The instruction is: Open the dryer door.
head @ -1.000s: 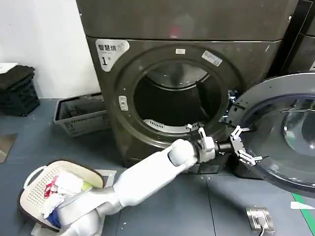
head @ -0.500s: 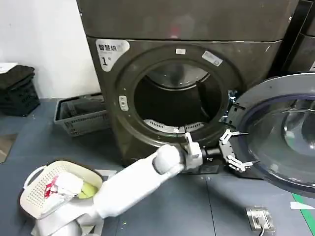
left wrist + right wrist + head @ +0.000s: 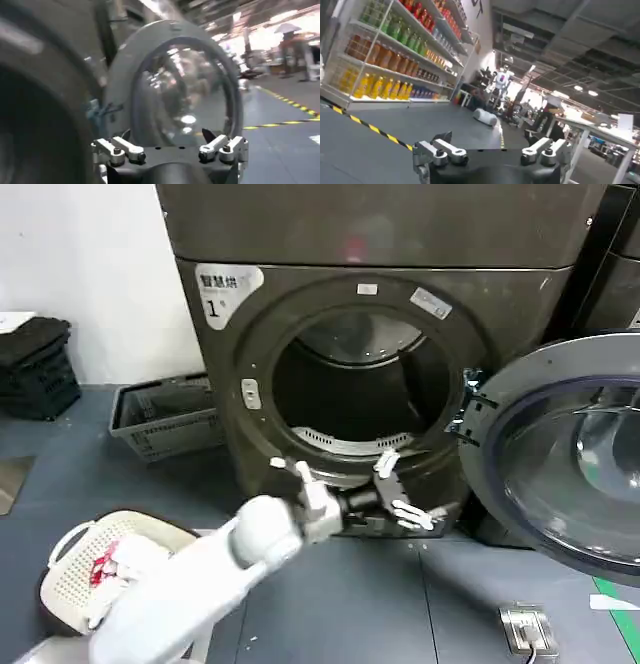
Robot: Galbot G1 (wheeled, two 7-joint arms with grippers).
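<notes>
Dryer door (image 3: pixel 560 454) hangs swung wide at your 3 o'clock, grey inner face toward you, drum mouth (image 3: pixel 355 389) bare at 12; your left gripper (image 3: pixel 405 494) sits below that opening, fingers spread, holding nothing, apart from the door; your right gripper (image 3: pixel 492 150) is likewise spread and empty.

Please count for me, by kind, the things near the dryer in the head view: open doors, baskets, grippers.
Open doors: 1, the dryer door.
Baskets: 2, a grey basket and a white basket.
Grippers: 1, the left gripper, open.
Total: 4.
</notes>
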